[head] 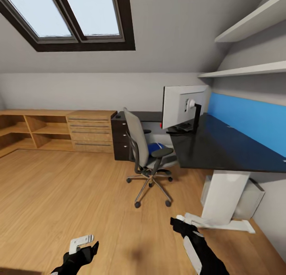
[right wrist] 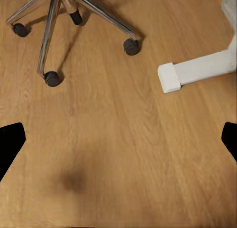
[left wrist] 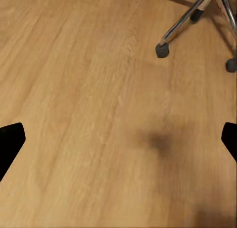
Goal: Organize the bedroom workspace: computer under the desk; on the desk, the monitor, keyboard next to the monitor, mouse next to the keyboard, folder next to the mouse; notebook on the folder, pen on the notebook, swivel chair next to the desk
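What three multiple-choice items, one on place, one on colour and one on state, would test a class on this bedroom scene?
1. Where is the bright blue folder?
A. on the grey swivel chair's seat
B. on the floor
C. on a shelf

2. What colour is the desk top?
A. white
B. glossy black
C. pale wood

3. How do the left gripper's fingers stand?
A. shut on a pen
B. shut, empty
C. apart, empty

Answers: 1 A, blue shows on the seat; 2 B, the head view shows a dark shiny top; 3 C, the left wrist view shows bare floor between the fingertips.
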Controlling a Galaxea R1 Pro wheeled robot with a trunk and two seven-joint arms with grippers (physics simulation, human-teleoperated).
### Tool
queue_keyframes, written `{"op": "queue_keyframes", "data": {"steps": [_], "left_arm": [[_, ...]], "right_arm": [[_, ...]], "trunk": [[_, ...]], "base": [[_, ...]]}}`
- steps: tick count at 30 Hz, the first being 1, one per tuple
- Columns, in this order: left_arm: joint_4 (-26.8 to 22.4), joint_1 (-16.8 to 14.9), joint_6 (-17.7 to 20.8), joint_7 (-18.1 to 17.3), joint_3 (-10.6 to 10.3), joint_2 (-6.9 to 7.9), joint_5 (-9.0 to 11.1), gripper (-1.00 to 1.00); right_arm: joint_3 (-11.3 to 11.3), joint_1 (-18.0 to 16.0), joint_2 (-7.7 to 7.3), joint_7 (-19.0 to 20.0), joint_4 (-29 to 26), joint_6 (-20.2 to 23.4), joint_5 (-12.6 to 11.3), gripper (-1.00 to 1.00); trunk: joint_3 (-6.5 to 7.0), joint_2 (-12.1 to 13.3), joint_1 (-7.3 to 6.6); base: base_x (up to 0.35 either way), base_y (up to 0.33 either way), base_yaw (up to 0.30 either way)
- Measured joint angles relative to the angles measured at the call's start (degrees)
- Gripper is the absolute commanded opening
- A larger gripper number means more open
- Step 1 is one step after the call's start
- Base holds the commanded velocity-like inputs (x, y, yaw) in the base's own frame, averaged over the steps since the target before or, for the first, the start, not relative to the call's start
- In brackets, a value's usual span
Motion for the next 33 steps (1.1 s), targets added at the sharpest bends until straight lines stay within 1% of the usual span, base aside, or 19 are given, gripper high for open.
{"op": "queue_keyframes", "data": {"steps": [2,4,6,7,8,9,10,11,12,13,15,16,19,21,22,24,26,31,33], "left_arm": [[1.13,0.00,0.11,-0.02,-0.29,-0.14,-0.13,1.00],[1.35,-0.15,0.14,0.00,-0.42,-0.28,-0.16,1.00],[-1.12,-0.96,0.36,-0.05,-0.48,-0.62,-0.15,1.00],[-4.47,-2.13,2.27,-0.08,-0.52,-1.20,-0.09,1.00],[-6.54,-2.92,5.92,-0.04,-0.50,-1.60,-0.01,1.00],[-6.75,-3.10,7.42,-0.02,-0.49,-1.73,-0.01,1.00],[-6.04,-3.33,9.81,-0.08,-0.48,-1.94,0.08,1.00],[-5.04,-3.41,10.68,-0.09,-0.51,-2.03,0.07,1.00],[-2.19,-3.52,11.44,-0.08,-0.66,-2.40,-0.05,1.00],[-0.64,-3.57,11.37,-0.10,-0.80,-2.66,-0.11,1.00],[2.72,-3.67,8.76,-0.10,-1.44,-3.52,-0.65,1.00],[3.58,-3.70,7.20,-0.07,-1.65,-3.72,-1.09,1.00],[4.47,-3.73,5.13,-0.01,-1.97,-3.99,-1.99,1.00],[4.82,-3.74,4.24,0.05,-2.47,-4.24,-3.38,1.00],[4.95,-3.75,3.80,0.10,-3.28,-4.38,-5.20,1.00],[4.99,-3.75,3.57,0.14,-3.62,-4.41,-6.08,1.00],[5.02,-3.75,3.43,0.13,-3.68,-4.36,-6.51,1.00],[4.99,-3.75,3.31,0.13,-3.45,-4.23,-6.71,1.00],[4.93,-3.75,3.28,0.13,-2.97,-4.19,-6.71,1.00]], "right_arm": [[0.09,-4.06,0.19,-0.46,3.50,4.58,-0.01,1.00],[0.10,-5.29,0.08,-0.60,5.51,5.45,0.07,1.00],[0.10,-5.70,-0.02,-0.62,6.11,5.69,0.06,1.00],[-0.03,-5.89,-0.05,-0.61,6.40,5.74,0.06,1.00],[-0.13,-5.99,-0.06,-0.63,6.55,5.39,0.04,1.00],[-0.14,-6.01,-0.04,-0.65,6.59,5.07,0.05,1.00],[-0.10,-6.05,-0.02,-0.71,6.63,4.15,0.06,1.00],[-0.06,-6.06,0.01,-0.83,6.65,3.53,0.07,1.00],[0.01,-6.07,0.04,-1.32,6.70,2.28,0.07,1.00],[0.05,-6.08,0.04,-1.70,6.71,1.68,0.07,1.00],[0.21,-6.09,0.03,-3.12,6.73,0.11,0.06,1.00],[0.25,-6.09,-0.02,-3.44,6.79,-0.31,0.13,1.00],[0.44,-6.06,-0.10,-3.62,6.93,-0.88,0.26,1.00],[0.58,-6.03,-0.13,-3.66,6.96,-1.57,0.29,1.00],[0.63,-6.01,-0.14,-3.70,6.97,-1.99,0.33,1.00],[0.69,-6.01,-0.14,-3.71,6.98,-2.14,0.33,1.00],[0.73,-6.01,-0.10,-3.71,6.98,-2.23,0.32,1.00],[0.91,-6.01,-0.04,-3.74,6.94,-2.42,0.35,1.00],[1.10,-6.01,0.13,-3.97,6.81,-3.28,0.40,1.00]], "trunk": [[-0.01,0.00,0.00],[-0.01,0.00,0.00],[0.00,0.00,0.00],[0.01,0.00,0.00],[0.00,0.00,0.00],[0.00,0.00,0.01],[0.00,0.00,0.01],[0.00,0.00,0.01],[-0.01,0.01,0.01],[0.00,0.00,0.01],[0.00,0.00,0.01],[0.00,0.00,0.01],[0.00,0.00,0.01],[0.00,0.00,0.01],[0.00,0.00,0.01],[0.00,0.00,0.01],[0.00,0.00,0.01],[0.00,0.00,0.01],[0.00,0.00,0.01]], "base": [[0.325,-0.015,0.000],[0.325,-0.048,0.000],[0.325,-0.061,0.000],[0.325,-0.069,0.000],[0.325,-0.072,0.000],[0.325,-0.084,0.000],[0.325,-0.089,0.000],[0.325,-0.091,0.000],[0.325,-0.090,0.000],[0.325,-0.088,0.000],[0.325,-0.076,0.000],[0.325,-0.054,0.000],[0.325,-0.025,0.000],[0.325,-0.008,0.000],[0.325,-0.004,0.000],[0.325,-0.002,0.000],[0.325,-0.001,0.000],[0.325,0.000,0.000],[0.304,0.000,0.000]]}}
